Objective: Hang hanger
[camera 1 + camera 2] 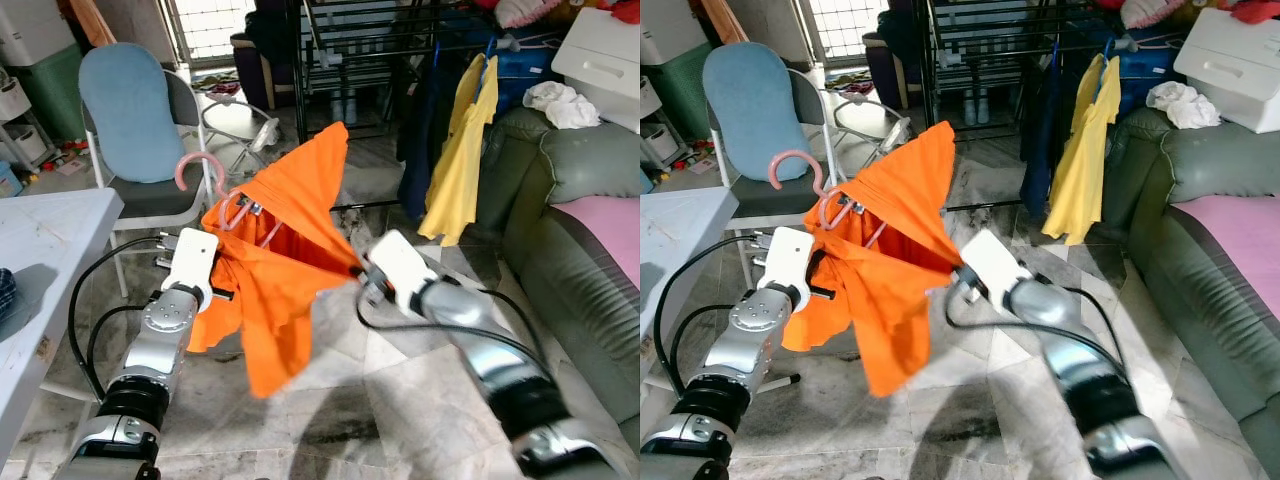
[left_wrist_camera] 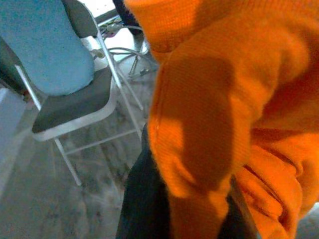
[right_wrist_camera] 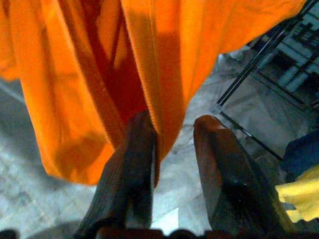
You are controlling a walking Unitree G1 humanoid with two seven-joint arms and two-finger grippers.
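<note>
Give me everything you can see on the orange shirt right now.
The orange shirt is a bright, soft-looking knit, bunched and crumpled rather than hanging flat. It is held up in the air between both grippers, above the tiled floor. A pink hanger sits in its upper part, hook sticking out above the cloth. One corner peaks upward; a long flap droops below. The left gripper is buried in its folds; the right gripper has an edge of the fabric between its parted fingers.

left pincer [image 1: 222, 262]: buried in orange shirt [image 1: 290, 260] | pink hanger [image 1: 205, 180]: body covered
</note>
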